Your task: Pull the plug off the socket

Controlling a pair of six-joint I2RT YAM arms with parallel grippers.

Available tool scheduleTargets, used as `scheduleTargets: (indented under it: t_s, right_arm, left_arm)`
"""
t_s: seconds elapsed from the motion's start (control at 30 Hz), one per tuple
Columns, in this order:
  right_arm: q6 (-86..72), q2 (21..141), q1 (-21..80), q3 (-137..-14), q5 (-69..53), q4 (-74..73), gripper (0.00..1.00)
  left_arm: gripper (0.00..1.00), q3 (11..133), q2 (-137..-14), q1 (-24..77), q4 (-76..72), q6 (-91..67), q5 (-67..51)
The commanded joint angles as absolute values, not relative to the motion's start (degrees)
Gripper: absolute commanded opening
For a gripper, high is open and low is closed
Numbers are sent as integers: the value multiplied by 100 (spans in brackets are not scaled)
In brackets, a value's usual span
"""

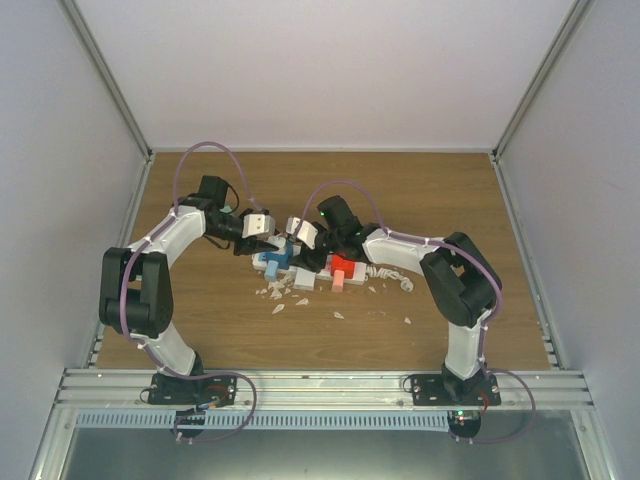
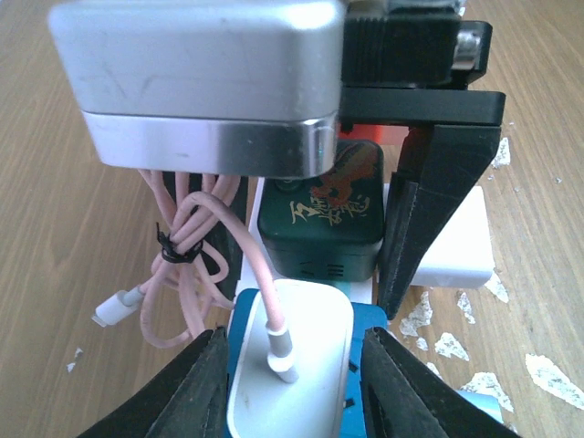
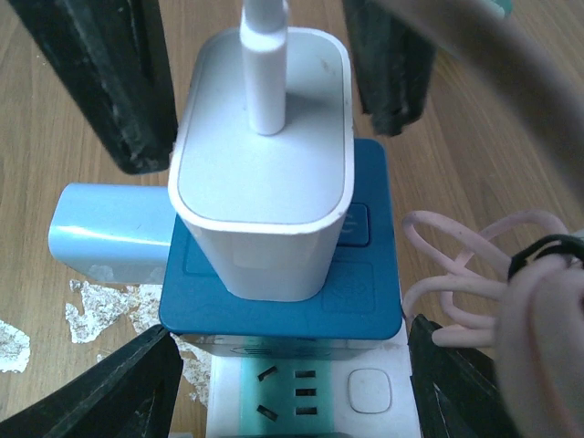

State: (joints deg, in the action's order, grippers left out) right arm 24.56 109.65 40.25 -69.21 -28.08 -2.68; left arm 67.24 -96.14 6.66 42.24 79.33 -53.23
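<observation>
Both arms meet at mid-frame in the overhead view, over the socket (image 3: 308,409) lying on the wooden worktop (image 1: 225,315) among pale flakes (image 1: 278,308). The left gripper (image 2: 294,339) is spread open, one finger on either side of the white plug (image 3: 265,173). The plug stands upright in a blue adapter (image 3: 283,297) on the strip. The right gripper (image 3: 292,330) is open too, straddling that adapter from the opposite side. A bundled pink cable (image 2: 196,265) lies just beside them.
</observation>
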Motion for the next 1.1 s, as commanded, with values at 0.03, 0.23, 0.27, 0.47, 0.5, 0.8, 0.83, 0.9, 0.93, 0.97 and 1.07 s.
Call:
scheduleTargets:
  t_s: [0.03, 0.23, 0.27, 0.47, 0.5, 0.8, 0.83, 0.9, 0.93, 0.97, 1.07]
  right_arm:
    - [2356, 11152, 4034, -7111, -2763, 122, 71]
    - [2321, 11209, 4044, -7100, -2987, 316, 74]
    - [2328, 11220, 4043, -7087, -2984, 361, 74]
    - [2406, 11285, 4043, -7029, -2940, 483, 67]
    - [2427, 11281, 4043, -7012, -2930, 479, 65]
    - [2491, 11242, 3952, -6850, -2882, 455, 45]
    - [2495, 11236, 3943, -6835, -2856, 457, 44]
    - [2503, 11247, 3925, -6829, -2844, 430, 41]
    - [2505, 11256, 3918, -6829, -2841, 411, 40]
    - [2506, 11258, 3915, -6829, -2830, 393, 39]
    - [2494, 11257, 3903, -6804, -2795, 387, 37]
  left_arm:
    - [36, 6608, -9552, 691, 4238, 8109, -5420]
    - [27, 6604, -9603, 719, 4220, 8078, -5481]
    - [26, 6608, -9620, 722, 4227, 8069, -5496]
    - [18, 6672, -9684, 715, 4303, 8051, -5549]
    - [17, 6699, -9683, 719, 4337, 8057, -5577]
    - [10, 7174, -9703, 665, 4821, 7986, -6338]
    - [9, 7226, -9709, 664, 4853, 7981, -6414]
    - [8, 7326, -9714, 658, 4962, 7980, -6555]
    - [8, 7361, -9720, 651, 4997, 7983, -6606]
    - [7, 7379, -9709, 653, 5024, 8003, -6651]
    - [6, 7339, -9593, 647, 4928, 8042, -6669]
